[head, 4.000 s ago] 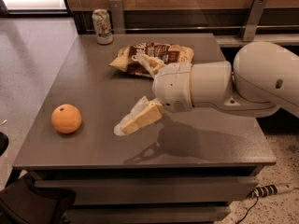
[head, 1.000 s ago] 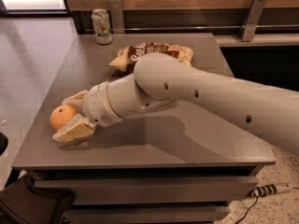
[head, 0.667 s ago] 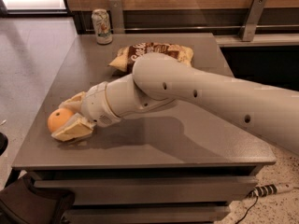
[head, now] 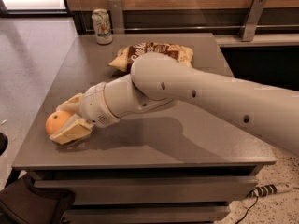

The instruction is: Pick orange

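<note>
Camera view shows the grey table (head: 196,146) with the white arm (head: 210,97) reaching across it from the right toward its front left corner. The chip bag (head: 180,52) lies behind the arm and a can (head: 102,26) stands at the back edge. At that corner the gripper (head: 60,123) grasps the orange (head: 55,121), its tan fingers (head: 70,130) closed against either side of the fruit, which rests on the tabletop.

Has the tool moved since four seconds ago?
Yes: the tool went left across the table, away from the chip bag, to the orange.
</note>
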`<state>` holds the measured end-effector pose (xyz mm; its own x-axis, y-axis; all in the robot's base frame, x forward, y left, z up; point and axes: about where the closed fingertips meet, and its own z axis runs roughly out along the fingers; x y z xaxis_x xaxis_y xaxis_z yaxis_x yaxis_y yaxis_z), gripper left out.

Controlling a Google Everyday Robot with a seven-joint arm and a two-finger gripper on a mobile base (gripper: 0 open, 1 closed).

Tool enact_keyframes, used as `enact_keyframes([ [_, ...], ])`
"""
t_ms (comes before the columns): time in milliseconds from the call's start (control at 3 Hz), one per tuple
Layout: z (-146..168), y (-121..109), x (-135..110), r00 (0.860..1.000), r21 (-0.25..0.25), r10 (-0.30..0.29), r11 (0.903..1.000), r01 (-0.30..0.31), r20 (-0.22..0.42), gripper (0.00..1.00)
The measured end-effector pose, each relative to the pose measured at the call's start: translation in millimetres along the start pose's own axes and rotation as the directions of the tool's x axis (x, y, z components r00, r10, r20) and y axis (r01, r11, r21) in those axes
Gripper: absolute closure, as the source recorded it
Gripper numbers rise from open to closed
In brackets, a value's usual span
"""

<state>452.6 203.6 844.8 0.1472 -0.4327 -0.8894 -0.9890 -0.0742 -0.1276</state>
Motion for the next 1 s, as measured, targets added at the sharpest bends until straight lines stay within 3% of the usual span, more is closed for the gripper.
enact_keyframes([
  [333,0.0,0.0,0.0,1.0,0.0,0.0,1.0,0.0,0.0,1.0],
  [1000,-19.4,-10.7,-34.8,0.996,0.008,-0.064,0.998,0.063,0.06,1.0],
])
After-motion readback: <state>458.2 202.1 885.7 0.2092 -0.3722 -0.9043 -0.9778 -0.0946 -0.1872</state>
